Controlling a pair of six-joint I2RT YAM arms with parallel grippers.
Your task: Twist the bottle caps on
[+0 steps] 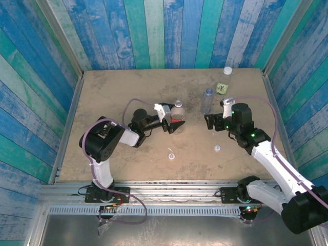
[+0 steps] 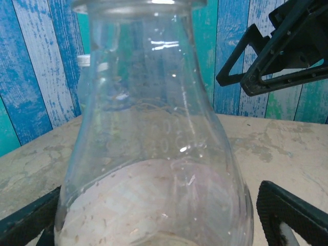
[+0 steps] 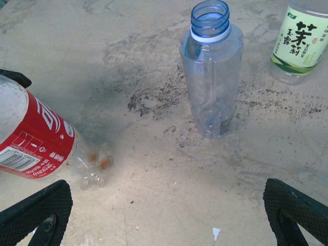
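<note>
Two small round white plastic screw caps lie flat and loose on the sandy beige tabletop (image 1: 113, 97): the left loose cap (image 1: 170, 156) and the right loose cap (image 1: 217, 148), well apart from each other in the near half. A third white cap (image 1: 227, 70) sits on the neck of the green-yellow-labelled clear plastic bottle (image 1: 223, 86), which stands near the far right corner. The plain bluish clear plastic bottle (image 3: 211, 77) stands upright at 7 o'clock of it, its blue threaded mouth bare. The red-labelled clear plastic bottle (image 1: 178, 117) stands near the table's centre, at 8 o'clock of the bluish one, mouth bare, its clear wall scuffed and dusty.

Blue-and-teal plank walls (image 1: 154, 31) close the far, left and right edges; a metal rail (image 1: 169, 189) runs along the near edge. Open tabletop stretches from 9 to 11 o'clock of the red-labelled bottle, and more lies between the two loose caps.

The left gripper (image 2: 160, 220) has its jaws spread wide, one finger on each side of the red-labelled bottle's upper body. The finger (image 2: 292, 215) at 4 o'clock in the left wrist view stands just apart from the bottle wall; whether the other finger touches, I cannot tell. The left loose cap lies at 6 o'clock of this gripper, apart from it.

The right gripper (image 3: 166, 218) has its jaws wide apart and holds nothing; bare table shows between its fingers. The bluish bottle stands at 12 o'clock in its wrist view; in the top view the right loose cap lies at 6 o'clock of it, near.
</note>
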